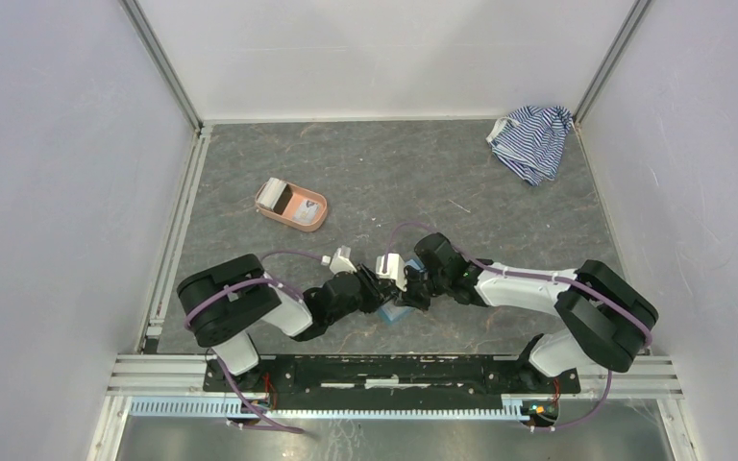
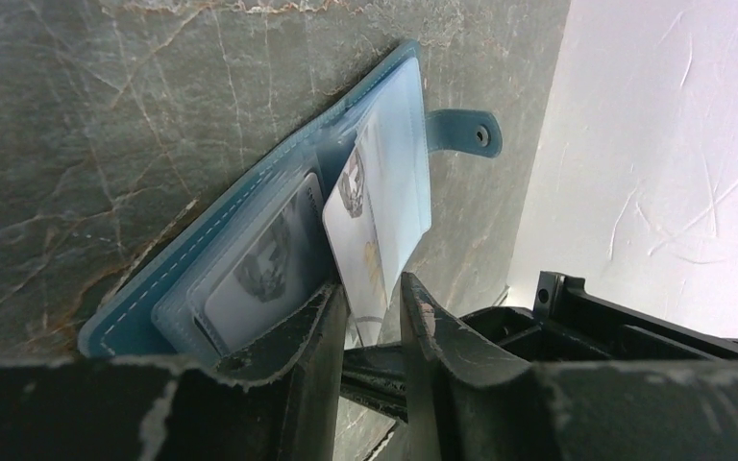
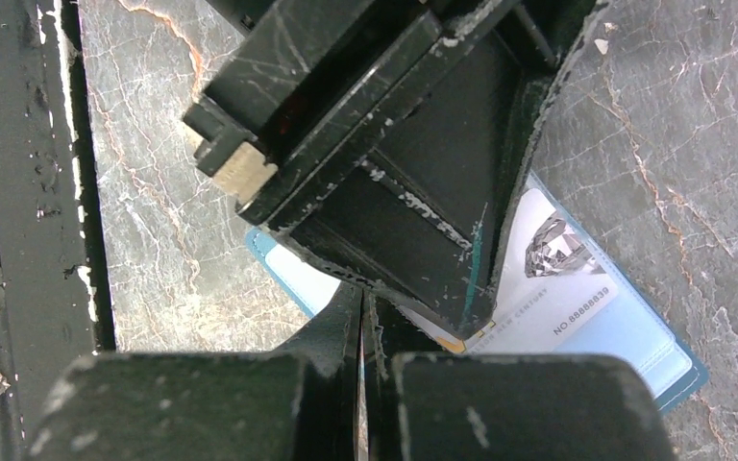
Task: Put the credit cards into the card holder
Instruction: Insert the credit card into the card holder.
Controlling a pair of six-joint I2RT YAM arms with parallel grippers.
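Card holder (image 2: 211, 240), teal, lies open on the grey marbled tabletop (image 2: 106, 115) near the arm bases, its lighter blue inside facing up. The left fingers (image 2: 312, 336) are part open around the near end of a whitish credit card (image 2: 360, 240), whose far end lies against the holder's inner pockets. The right fingers (image 3: 327, 394) are pressed together just beside them, near the holder's edge.
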